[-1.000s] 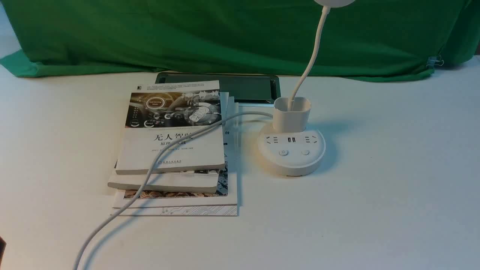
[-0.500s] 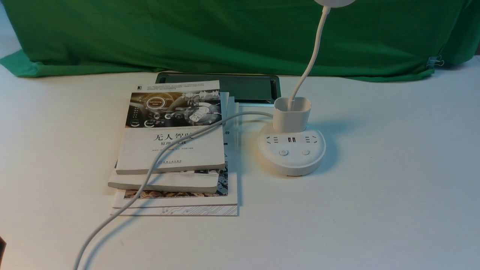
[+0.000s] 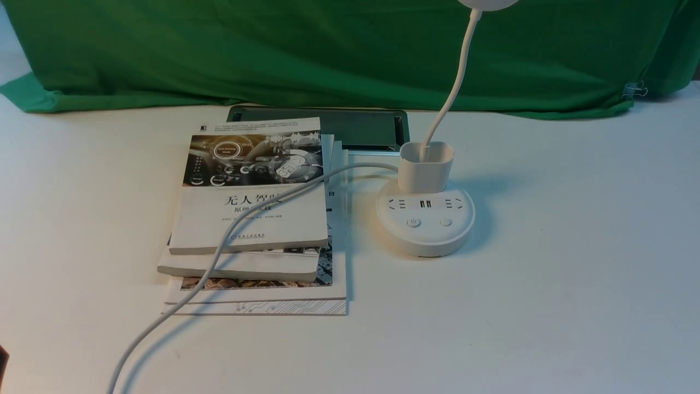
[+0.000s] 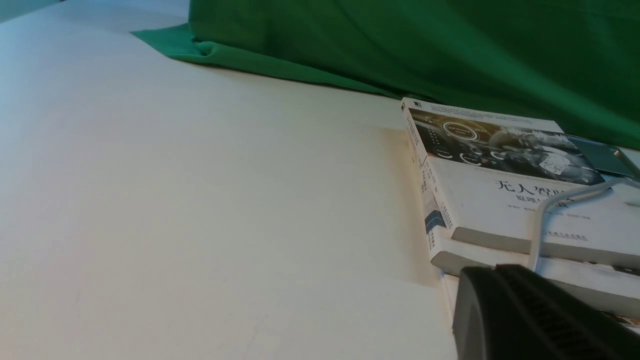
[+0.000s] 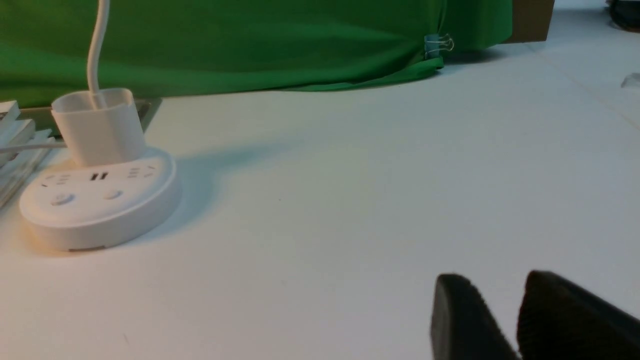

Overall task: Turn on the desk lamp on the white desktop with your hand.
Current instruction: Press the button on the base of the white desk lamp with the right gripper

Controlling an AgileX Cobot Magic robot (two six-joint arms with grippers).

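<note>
Nothing has moved since the earlier frames. Right gripper [image 5: 495,285] sits low at the frame's lower right over bare tabletop [image 5: 350,225], jaws a narrow gap apart, empty. Left gripper [image 4: 525,310]: both dark fingers show at lower right, shut together. Desk lamp [image 3: 425,224] stands centre-right, just beside the book stack [image 3: 251,219], with its cord [image 3: 219,246] draped across the books. Lamp head is cropped by the top edge.
</note>
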